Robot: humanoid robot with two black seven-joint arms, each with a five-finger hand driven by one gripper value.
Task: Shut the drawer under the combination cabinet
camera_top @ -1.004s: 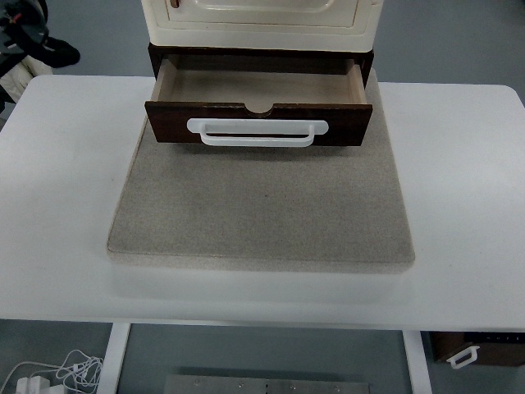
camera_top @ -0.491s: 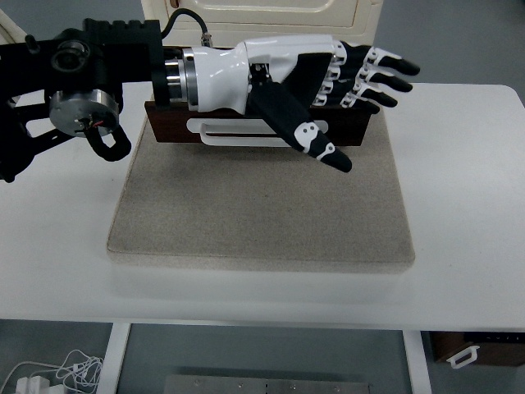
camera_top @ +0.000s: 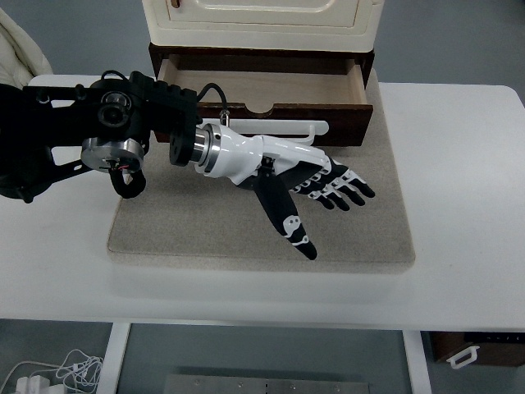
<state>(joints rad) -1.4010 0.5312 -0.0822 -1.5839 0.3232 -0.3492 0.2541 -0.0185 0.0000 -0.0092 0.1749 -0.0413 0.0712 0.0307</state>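
A dark brown drawer (camera_top: 344,123) stands pulled out under the cream cabinet (camera_top: 262,23), showing its empty tan inside. A white handle (camera_top: 308,128) runs across its front. My left hand (camera_top: 324,197) reaches in from the left over the grey mat (camera_top: 197,222), just in front of and below the drawer front. Its fingers are spread flat, thumb pointing toward the near edge, and it holds nothing. It does not touch the drawer. The arm hides the left part of the drawer front. My right hand is out of view.
The white table (camera_top: 467,189) carries the mat and the cabinet. A person's light sleeve (camera_top: 20,49) shows at the top left. Cables (camera_top: 57,369) lie on the floor below the table's near edge.
My left arm came in from the left, first in front of the drawer, then dropped lower and nearer over the mat. The drawer has stayed open.
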